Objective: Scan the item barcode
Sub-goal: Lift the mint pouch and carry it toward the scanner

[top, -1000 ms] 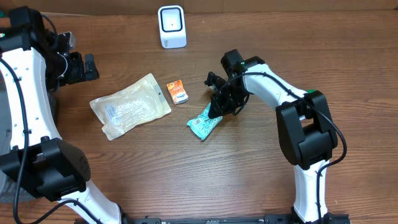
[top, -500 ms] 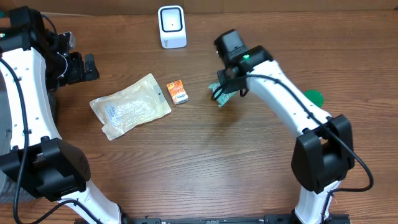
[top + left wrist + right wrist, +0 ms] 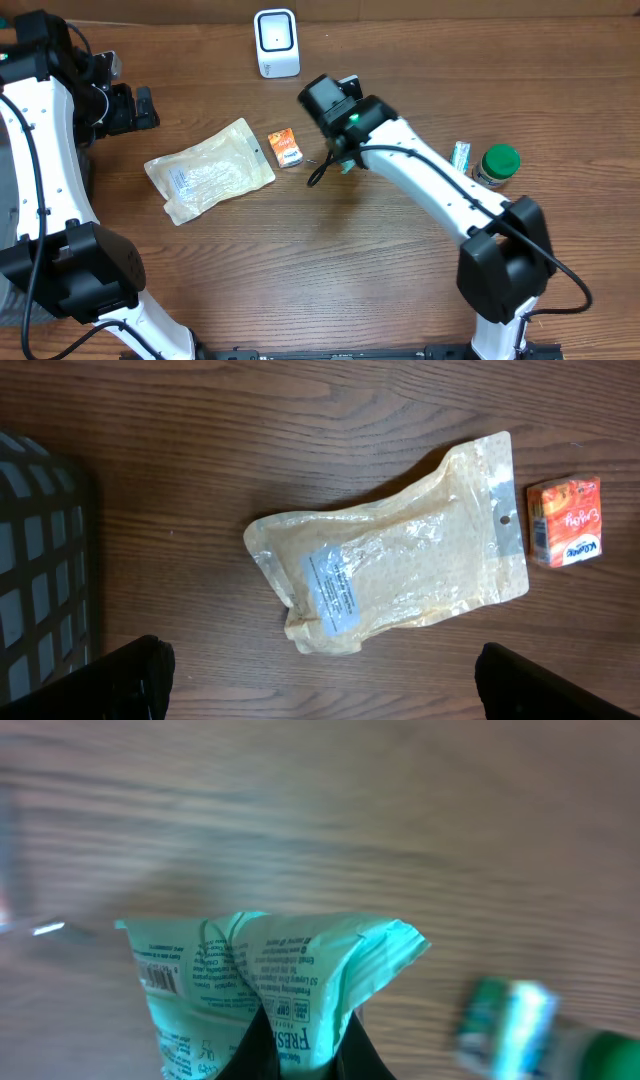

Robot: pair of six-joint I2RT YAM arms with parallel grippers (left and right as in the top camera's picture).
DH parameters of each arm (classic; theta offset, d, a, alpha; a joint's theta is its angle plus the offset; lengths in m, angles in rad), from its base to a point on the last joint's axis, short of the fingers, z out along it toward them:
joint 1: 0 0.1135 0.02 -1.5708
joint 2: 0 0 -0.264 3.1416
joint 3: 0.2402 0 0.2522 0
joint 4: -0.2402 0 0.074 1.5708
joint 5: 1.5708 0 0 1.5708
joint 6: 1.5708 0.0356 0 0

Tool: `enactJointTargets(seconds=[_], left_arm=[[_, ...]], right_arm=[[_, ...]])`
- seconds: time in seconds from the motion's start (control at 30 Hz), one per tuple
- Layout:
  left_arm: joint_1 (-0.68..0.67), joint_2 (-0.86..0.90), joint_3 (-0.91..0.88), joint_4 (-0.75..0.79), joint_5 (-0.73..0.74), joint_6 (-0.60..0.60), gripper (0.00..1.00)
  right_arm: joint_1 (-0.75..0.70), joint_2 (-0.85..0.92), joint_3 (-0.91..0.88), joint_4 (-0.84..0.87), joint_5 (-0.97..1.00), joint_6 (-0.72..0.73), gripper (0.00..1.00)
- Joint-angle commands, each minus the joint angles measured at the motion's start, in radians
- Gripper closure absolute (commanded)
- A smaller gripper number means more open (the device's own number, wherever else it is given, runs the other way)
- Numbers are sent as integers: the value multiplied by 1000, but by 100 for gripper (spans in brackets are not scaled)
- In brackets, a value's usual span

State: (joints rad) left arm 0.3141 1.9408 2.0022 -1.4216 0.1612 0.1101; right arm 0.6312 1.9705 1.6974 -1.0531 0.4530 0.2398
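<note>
Packet lifted, scan not yet done.
My right fingers [image 3: 252, 1058] pinch shut on the green packet [image 3: 270, 980], held above the counter [image 3: 330, 260] near the scanner [image 3: 276, 42]; showing it the barcode remains, I judge. My left fingers [image 3: 130, 680] gape wide, empty.

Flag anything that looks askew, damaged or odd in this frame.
The teal packet in the right gripper is pinched near its middle, so it buckles into a fold instead of hanging flat. Its barcode sits on the left flap, tilted. Nothing else looks spilled or torn.
</note>
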Motion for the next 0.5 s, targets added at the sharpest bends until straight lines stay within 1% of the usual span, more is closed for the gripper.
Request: enactJointTargets(seconds=[0.0,0.07,0.13,0.2,0.27,0.33,0.47], left_arm=[[-8,-13,20,1,12,-6,1],[-8,-13,20,1,12,-6,0],[-8,-13,20,1,12,-6,0],[-8,-13,20,1,12,-6,0],[-8,-13,20,1,12,-6,0],[-8,-13,20,1,12,-6,0],[-8,-13,20,1,12,-6,1]], right_arm=[[-76,-150,75,16,-356,-6,96],[-125,-206,84,32,-524,-34,96],[-206,-281,84,64,-734,-40,96],[-274,-329,84,79,-870,-40,96],[-329,-362,84,80,-955,-40,96],[-371,-384,84,74,-995,-39,96],[-391,-396,84,67,-996,-39,96]])
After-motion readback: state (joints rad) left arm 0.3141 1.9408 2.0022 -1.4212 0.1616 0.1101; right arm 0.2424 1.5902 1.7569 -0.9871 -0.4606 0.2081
